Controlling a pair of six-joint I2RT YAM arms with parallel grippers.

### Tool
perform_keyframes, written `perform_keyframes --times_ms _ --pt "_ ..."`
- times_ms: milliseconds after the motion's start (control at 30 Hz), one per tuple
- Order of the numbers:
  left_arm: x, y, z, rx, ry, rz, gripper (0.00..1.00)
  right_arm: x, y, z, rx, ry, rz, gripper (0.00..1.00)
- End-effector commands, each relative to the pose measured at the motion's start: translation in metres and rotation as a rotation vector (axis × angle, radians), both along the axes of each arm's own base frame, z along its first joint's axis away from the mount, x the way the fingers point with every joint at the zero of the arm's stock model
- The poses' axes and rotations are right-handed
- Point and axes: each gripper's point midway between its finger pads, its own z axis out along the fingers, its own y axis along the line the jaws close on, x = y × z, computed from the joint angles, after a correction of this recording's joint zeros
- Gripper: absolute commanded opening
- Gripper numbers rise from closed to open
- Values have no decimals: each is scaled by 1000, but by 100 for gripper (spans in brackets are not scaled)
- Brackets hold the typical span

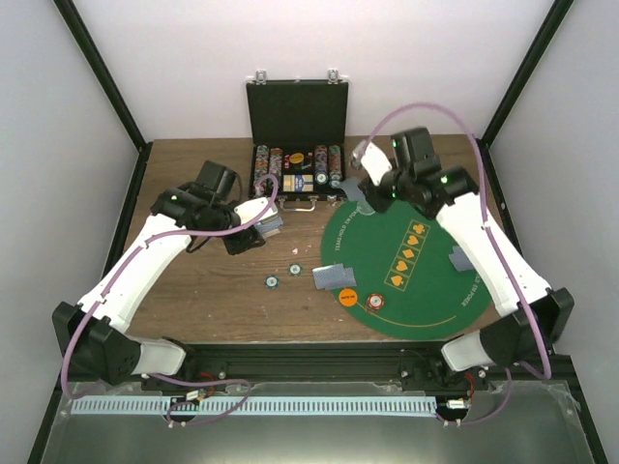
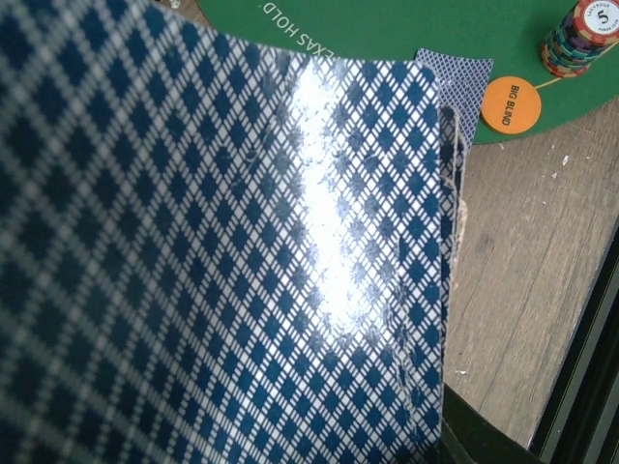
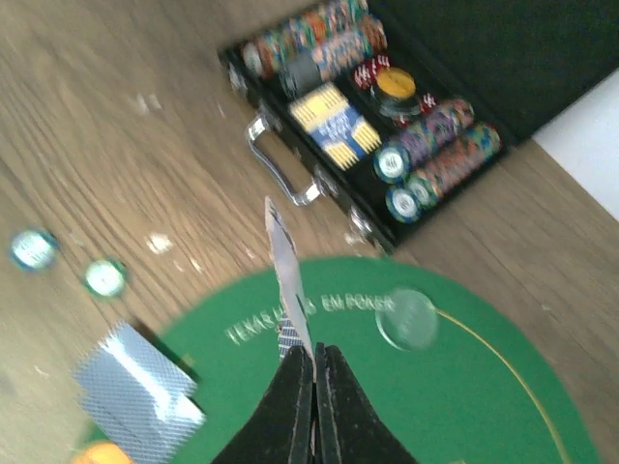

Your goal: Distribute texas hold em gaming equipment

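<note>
Pinching one card [image 3: 287, 280] upright, right end effector [image 3: 314, 353] hangs over mat [image 3: 464, 387]; left end effector [image 1: 259, 230] grasps cards [image 2: 242, 251]

A black hinged case [image 1: 296, 114] is seen standing open at the far edge of a wooden table [image 1: 208, 304], with a round green felt mat [image 1: 440, 295] laid just beside it.

— The cards [image 2: 242, 271] in the left pincer [image 1: 259, 232]?
— Glossy coated paper, with white glare streaking the patterned back.
— Beyond them?
— The table [image 2: 542, 290] is matt, grainy wood. The mat [image 2: 406, 24] is dull green cloth, and the orange disc [image 2: 510, 104] is smooth plastic.
— And the right pincer [image 3: 314, 362]?
— Matt black fingers [image 3: 280, 406] on a thin card [image 3: 287, 261]. Ahead of it, the handle [image 3: 274, 166] is shiny metal, and the clear disc [image 3: 406, 319] looks like see-through plastic.
</note>
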Motion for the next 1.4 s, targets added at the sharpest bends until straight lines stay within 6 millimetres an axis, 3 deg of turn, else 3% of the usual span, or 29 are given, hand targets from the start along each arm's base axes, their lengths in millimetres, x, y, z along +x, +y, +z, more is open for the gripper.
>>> perform_keyframes --times_ms 0,100,233,567,800,1000,1367 --pt "-3 -1 9 -33 -30 -4 39 6 -36 -40 -396 -300 164 1" --pt "-3 -1 9 -36 -28 -3 39 -5 -38 -75 -524 -414 338 1" --pt "-3 -3 9 -45 -22 -7 39 -20 -33 -106 -570 -478 488 1" --pt "-1 -3 9 -41 -24 -9 39 -18 -43 -172 -757 -519 640 1" --pt "0 -3 7 -35 -27 -10 39 -84 -59 -236 -740 -309 855 1" --pt "0 -2 8 -33 -32 -9 39 -101 -69 -252 -737 -222 898 1" --pt "1 -4 7 -36 -30 -12 39 -113 -96 -274 -768 -111 907 1"
